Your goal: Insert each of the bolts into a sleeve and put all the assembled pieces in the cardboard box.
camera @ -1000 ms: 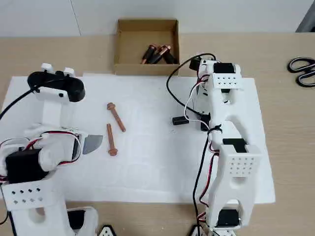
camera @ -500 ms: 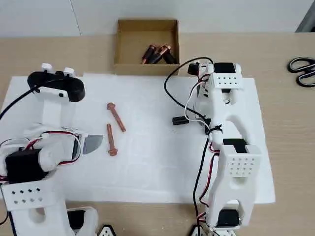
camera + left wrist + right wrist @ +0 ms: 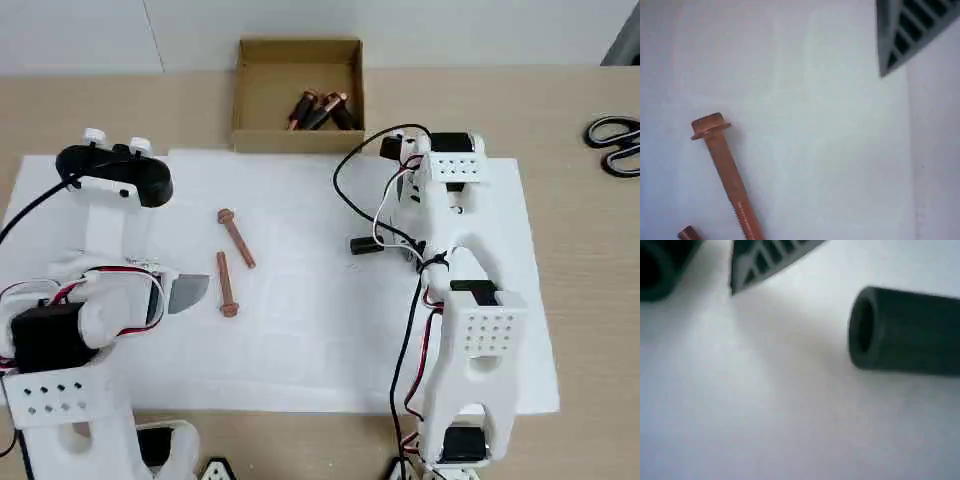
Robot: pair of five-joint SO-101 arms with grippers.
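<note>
Left gripper over mat, near left edge; how wide open, cannot tell. Bolt and second bolt lie on mat, left half, near each other, not touching, without sleeve. Box on table beyond mat far edge; assembled pieces inside, right part. Sleeve lies on mat right of centre, just beside right gripper; its opening, cannot tell. Scissors at table right edge.

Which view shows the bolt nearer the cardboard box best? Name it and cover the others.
The left wrist view: the bolt lies close up, flanged head and thread plain. The high view has it whole but small on the white sheet. The right wrist view looks at a black sleeve.
</note>
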